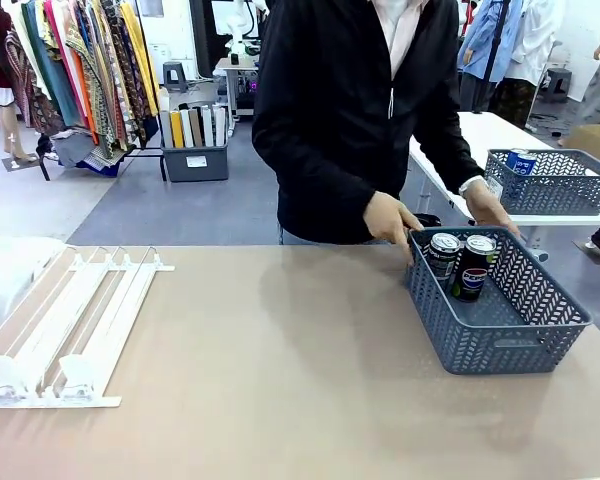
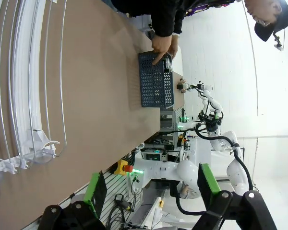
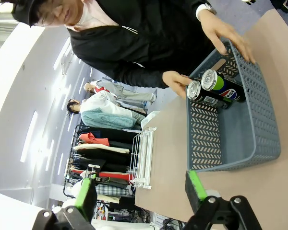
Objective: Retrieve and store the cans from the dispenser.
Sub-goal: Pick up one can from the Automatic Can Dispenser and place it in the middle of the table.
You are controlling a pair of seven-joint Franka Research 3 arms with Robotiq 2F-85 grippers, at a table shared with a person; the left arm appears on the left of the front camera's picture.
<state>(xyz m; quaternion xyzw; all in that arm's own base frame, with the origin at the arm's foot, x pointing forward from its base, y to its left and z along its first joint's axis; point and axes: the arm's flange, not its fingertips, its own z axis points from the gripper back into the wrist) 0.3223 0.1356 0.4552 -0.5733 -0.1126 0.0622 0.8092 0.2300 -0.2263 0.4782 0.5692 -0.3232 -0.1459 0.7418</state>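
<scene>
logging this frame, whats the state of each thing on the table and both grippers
dispenser: flat on the table, lanes empty
Pepsi cans: two, upright in the basket's far corner
grey mesh basket: on the table, steadied by the person's hands
left gripper: open, holding nothing
right gripper: open, holding nothing

Table (image 1: 280, 380): smooth matt beige top, looks like laminate. Dispenser (image 1: 70, 325): white plastic rails, slightly glossy; white glossy plastic stoppers (image 1: 5, 372) at near end. Basket (image 1: 510, 340): grey-blue plastic, matt, perforated mesh-pattern walls. Cans (image 1: 460, 262): metal, glossy black printed sides, shiny silver tops. Person's jacket (image 1: 350, 110): black cloth, matt, smooth. Left gripper (image 2: 149, 191) & right gripper (image 3: 139, 196): black matt bodies, green pads w/ dull finish, prob. rubber.
</scene>
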